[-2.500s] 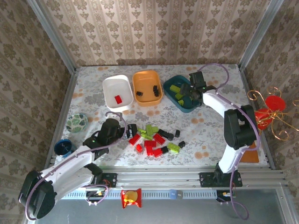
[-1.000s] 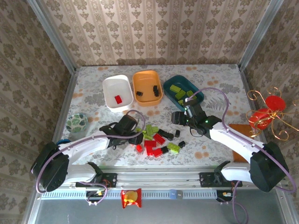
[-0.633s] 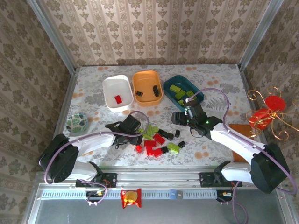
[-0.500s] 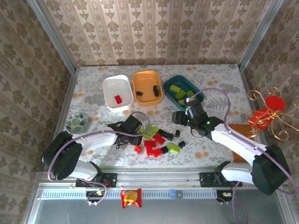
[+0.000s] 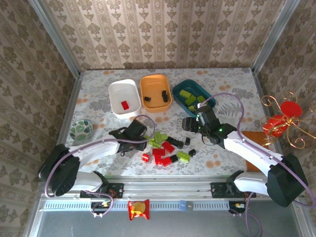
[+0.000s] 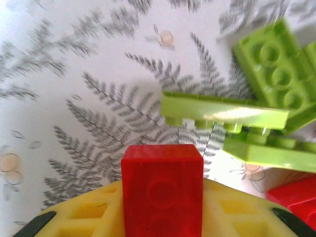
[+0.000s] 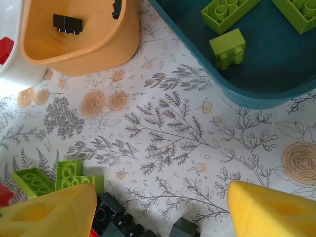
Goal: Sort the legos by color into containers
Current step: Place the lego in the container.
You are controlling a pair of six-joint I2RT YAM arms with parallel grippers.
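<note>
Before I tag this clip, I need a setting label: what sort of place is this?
Probably a staged robot test cell, not a home: wallpaper-print panels in a metal frame, and an aluminium rail carrying the arm bases.

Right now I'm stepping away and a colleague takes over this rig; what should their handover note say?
Left gripper: shut on a red brick at the left edge of the pile.
Right gripper: open, empty, over the table between pile and trays.
Done: one red piece in the white tray, black bricks in the orange tray, green bricks in the teal tray.
Left: drop the held brick in white, then sort the mixed pile mid-table.
</note>
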